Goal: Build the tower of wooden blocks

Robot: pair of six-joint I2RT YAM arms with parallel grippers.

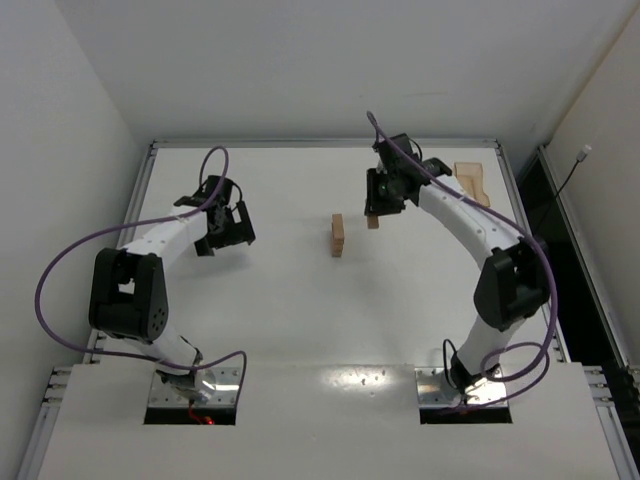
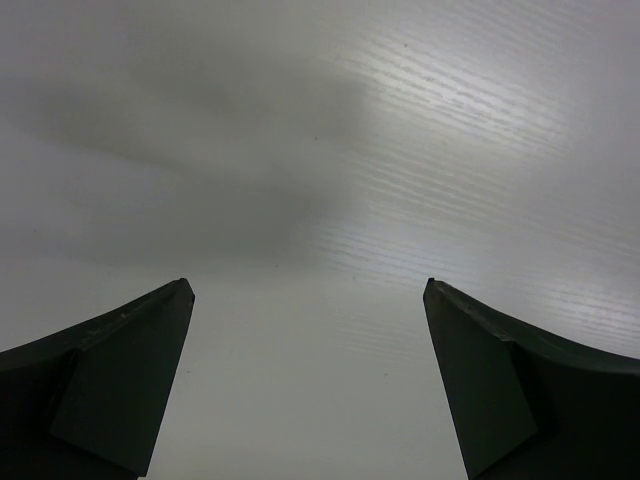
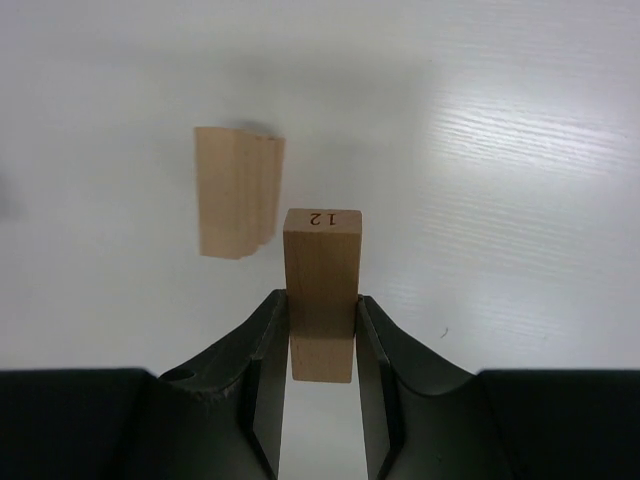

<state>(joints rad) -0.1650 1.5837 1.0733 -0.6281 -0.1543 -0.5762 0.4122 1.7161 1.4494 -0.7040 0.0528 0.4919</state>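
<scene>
The wood block tower point(image 1: 338, 235) is a short stack of light-tan blocks standing mid-table; in the right wrist view the tower point(image 3: 238, 190) sits ahead and to the left. My right gripper point(image 1: 373, 217) is shut on a single wooden block point(image 3: 321, 290) with "12" printed on its end, held just right of the tower and apart from it. Both fingers point(image 3: 262, 350) press the block's sides. My left gripper point(image 1: 226, 232) hangs open over bare table at the left, its fingers point(image 2: 130, 370) wide apart with nothing between them.
A shallow tan tray point(image 1: 472, 183) lies at the back right, behind the right arm. The white table point(image 1: 290, 320) is ringed by a metal frame, with walls close on the left and right.
</scene>
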